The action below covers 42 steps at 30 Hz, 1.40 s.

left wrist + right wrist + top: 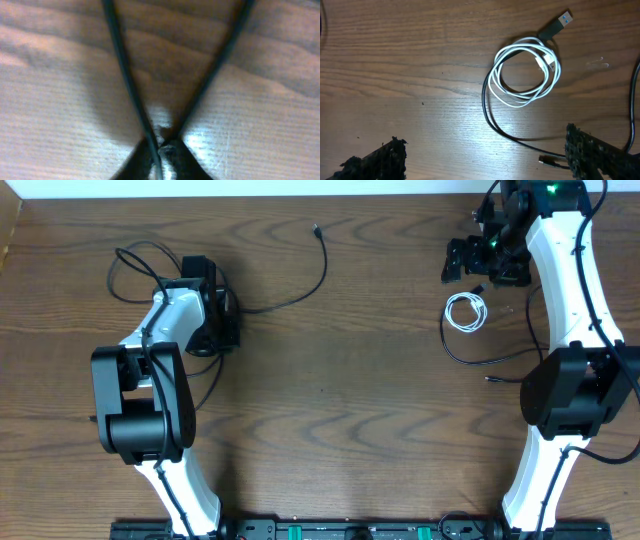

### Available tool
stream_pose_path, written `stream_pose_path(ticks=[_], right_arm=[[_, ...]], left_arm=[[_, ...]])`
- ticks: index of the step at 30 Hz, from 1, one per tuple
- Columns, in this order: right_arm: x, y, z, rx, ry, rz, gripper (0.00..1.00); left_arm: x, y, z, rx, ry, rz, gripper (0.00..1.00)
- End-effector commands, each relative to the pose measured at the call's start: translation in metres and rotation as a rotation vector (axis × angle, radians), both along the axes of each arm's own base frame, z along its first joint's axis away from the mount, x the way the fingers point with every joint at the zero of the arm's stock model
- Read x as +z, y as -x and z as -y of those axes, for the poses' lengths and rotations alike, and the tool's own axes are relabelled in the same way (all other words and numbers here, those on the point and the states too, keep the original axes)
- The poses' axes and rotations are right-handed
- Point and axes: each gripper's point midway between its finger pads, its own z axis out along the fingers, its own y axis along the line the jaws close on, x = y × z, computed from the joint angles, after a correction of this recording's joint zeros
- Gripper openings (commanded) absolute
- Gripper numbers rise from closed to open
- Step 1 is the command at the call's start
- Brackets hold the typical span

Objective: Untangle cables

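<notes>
On the left half of the desk (380, 420), the left gripper (164, 149) is pressed low against the wood with its jaws closed on a long black cable (126, 60). In the left wrist view, two strands of this cable converge in a V at the fingertips. From above, the same cable forms a loose loop to the left of the arm. It then sweeps right and upward to a small plug end (316, 227) lying free on the wood. At the right side, the right gripper (482, 150) hangs above the desk with its jaws spread wide, holding nothing. Just ahead of it lies the white cable (492, 82), wound into a neat coil. A second black cable (485, 107) passes under that coil. Its USB plug (563, 20) rests just beyond the coil, and the rest of it curves back toward the gripper.
</notes>
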Motion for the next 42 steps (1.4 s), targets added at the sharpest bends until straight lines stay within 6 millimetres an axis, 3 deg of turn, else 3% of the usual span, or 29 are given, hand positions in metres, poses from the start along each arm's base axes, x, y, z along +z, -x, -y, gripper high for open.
stream_pose_path(ticks=[1, 5, 9, 13, 19, 25, 29, 32, 37, 42], right_arm=[[-0.002, 0.002, -0.004, 0.02, -0.003, -0.009, 0.99], [-0.003, 0.009, -0.004, 0.02, -0.003, -0.035, 0.99], [-0.003, 0.01, -0.004, 0.02, -0.002, -0.042, 0.99], [-0.003, 0.01, -0.004, 0.02, -0.003, -0.039, 0.99], [-0.003, 0.009, -0.004, 0.02, -0.003, -0.037, 0.99], [-0.003, 0.007, -0.004, 0.02, -0.003, -0.03, 0.99], [-0.003, 0.007, -0.004, 0.02, -0.003, -0.028, 0.99], [-0.003, 0.007, -0.004, 0.02, -0.003, -0.028, 0.99], [-0.003, 0.006, -0.004, 0.02, -0.003, -0.026, 0.99], [-0.003, 0.007, -0.004, 0.02, -0.003, -0.026, 0.99]], left_arm=[[-0.013, 0.006, -0.018, 0.051, -0.084, -0.029, 0.08], [-0.007, -0.002, -0.037, 0.118, -0.163, 0.012, 0.08], [0.012, -0.017, -0.056, 0.161, -0.192, 0.074, 0.08], [0.042, -0.038, -0.082, 0.226, -0.199, 0.183, 0.08], [0.099, -0.062, -0.137, 0.387, -0.224, 0.414, 0.08], [0.17, -0.053, -0.211, 0.555, -0.286, 0.637, 0.08], [0.219, -0.031, -0.263, 0.7, -0.337, 0.79, 0.08], [0.242, -0.014, -0.29, 0.8, -0.349, 0.87, 0.08], [0.236, -0.008, -0.292, 0.793, -0.299, 0.852, 0.09], [0.213, -0.032, -0.248, 0.636, -0.122, 0.799, 0.35]])
